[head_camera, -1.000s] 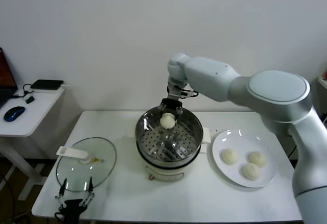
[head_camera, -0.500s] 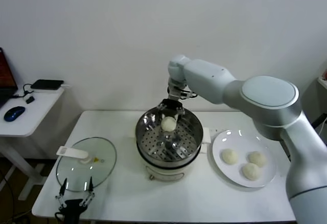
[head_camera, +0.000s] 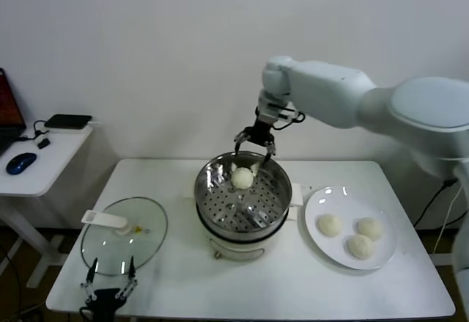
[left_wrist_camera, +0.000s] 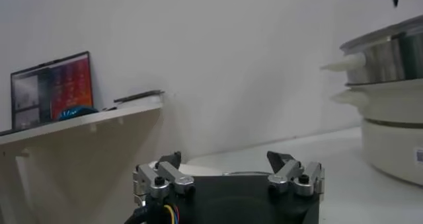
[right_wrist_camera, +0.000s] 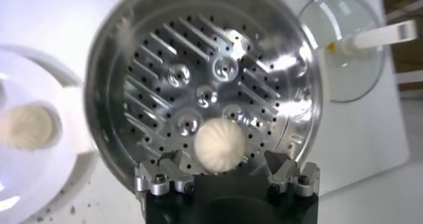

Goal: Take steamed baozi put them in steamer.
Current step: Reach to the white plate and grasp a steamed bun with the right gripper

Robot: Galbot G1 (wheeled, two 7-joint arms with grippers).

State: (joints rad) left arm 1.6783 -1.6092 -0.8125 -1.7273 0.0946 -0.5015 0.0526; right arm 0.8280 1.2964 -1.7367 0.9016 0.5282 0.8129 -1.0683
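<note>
One baozi (head_camera: pixel 242 177) lies on the perforated bottom of the shiny steamer (head_camera: pixel 239 213), toward its back. My right gripper (head_camera: pixel 254 147) hangs open and empty just above the steamer's back rim. In the right wrist view the baozi (right_wrist_camera: pixel 221 145) lies free between and below my spread fingertips (right_wrist_camera: pixel 178 159) on the steamer floor (right_wrist_camera: pixel 198 80). Three more baozi (head_camera: pixel 330 224), (head_camera: pixel 368 227), (head_camera: pixel 359 246) sit on the white plate (head_camera: pixel 330 197) right of the steamer. My left gripper (head_camera: pixel 108 284) is open and parked low at the table's front left corner.
The glass lid (head_camera: pixel 123 234) with its white handle lies flat left of the steamer, just behind my left gripper. The steamer (left_wrist_camera: pixel 390 47) stands to one side in the left wrist view. A side table with a mouse and a device stands at far left.
My right gripper has opened, let go of the baozi and lifted up and back from inside the steamer. The baozi now rests on the steamer bottom. The left arm has not moved.
</note>
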